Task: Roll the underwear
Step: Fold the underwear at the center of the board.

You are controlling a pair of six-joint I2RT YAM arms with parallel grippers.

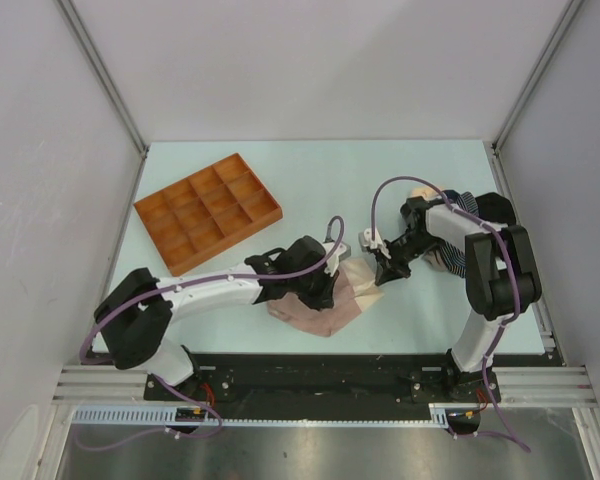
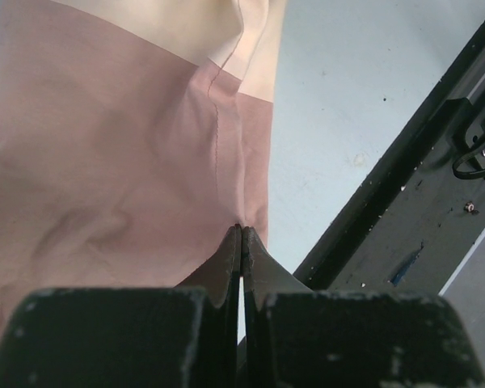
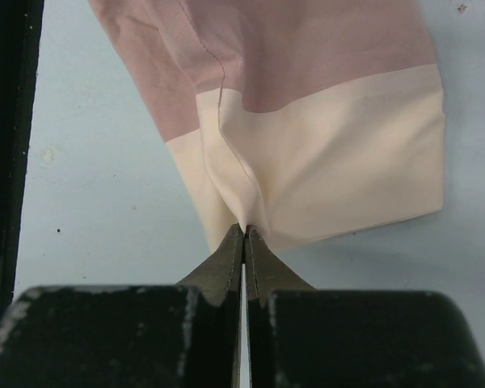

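- Near edge: black rail (image 1: 310, 372) carrying both arm bases; cut off at the right of the left wrist view.
- Left arm: low, stretched rightward from its base over the near table (image 1: 330, 180), purple cable along it.
- Left gripper (image 2: 241, 229): jaws closed, pinching dusty-pink fabric at a stitched seam, right by the cloth's edge.
- Pink-beige underwear (image 1: 342, 308): near centre of the pale blue-green table, between the two grippers. Thin, soft, matte cloth; pink body, wide cream waistband (image 3: 347, 153), shallow wrinkles. Left part hidden under the left wrist in the top view.
- Right arm: elbow raised at the right, forearm folded back toward centre.
- Right gripper (image 3: 244, 229): jaws closed, nipping the cream band; creases fan out from the tips.
- Farther left: orange tray (image 1: 208, 212), rigid, grid of square compartments, lying skewed.
- Far right: pile of underwear (image 1: 464, 203), navy with white stripes, black, a peach-cream bit; mostly hidden behind the right arm, count unclear.
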